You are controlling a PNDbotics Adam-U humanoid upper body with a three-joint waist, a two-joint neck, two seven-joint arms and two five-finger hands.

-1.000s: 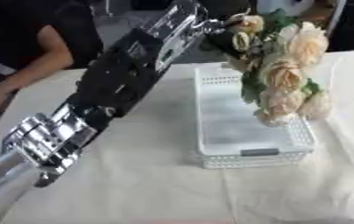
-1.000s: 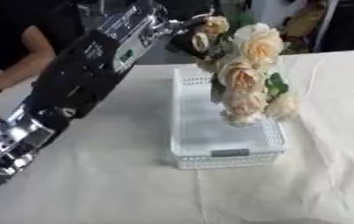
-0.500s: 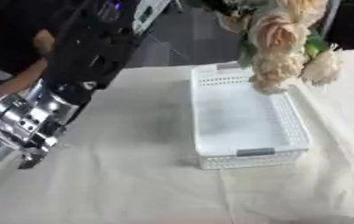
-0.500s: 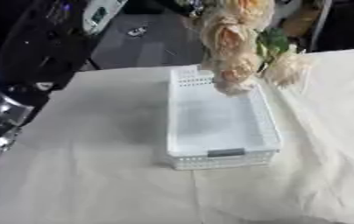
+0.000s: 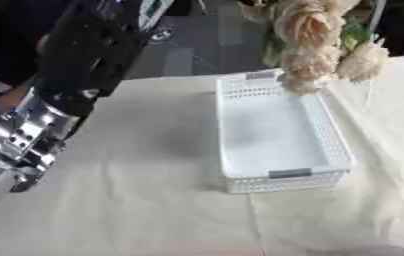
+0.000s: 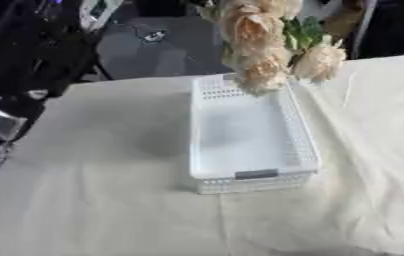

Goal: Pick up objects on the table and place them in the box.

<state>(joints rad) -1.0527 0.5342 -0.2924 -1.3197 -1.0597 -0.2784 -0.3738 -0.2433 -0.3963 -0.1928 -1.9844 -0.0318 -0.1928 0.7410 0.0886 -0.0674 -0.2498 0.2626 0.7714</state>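
A bunch of cream and pale peach flowers (image 5: 315, 45) with green leaves hangs blooms-down over the far end of the white mesh basket (image 5: 280, 182). Its stems run out past the top edge, so what holds them is hidden. The lowest blooms hang just above the basket's far rim. Nothing lies in the basket. My left arm (image 5: 83, 65), black with a silver joint (image 5: 22, 135), rises from the lower left and leaves the picture at the top. Neither hand shows.
A cream cloth (image 5: 135, 200) covers the table and lies in folds at the right (image 6: 372, 150). The table's far edge runs just behind the basket, with dark floor (image 5: 197, 45) beyond. A person sits at the far left edge.
The flowers have risen and moved from over the basket's middle to its far end. My left arm has swung up and leftward, and its hand has left the picture at the top.
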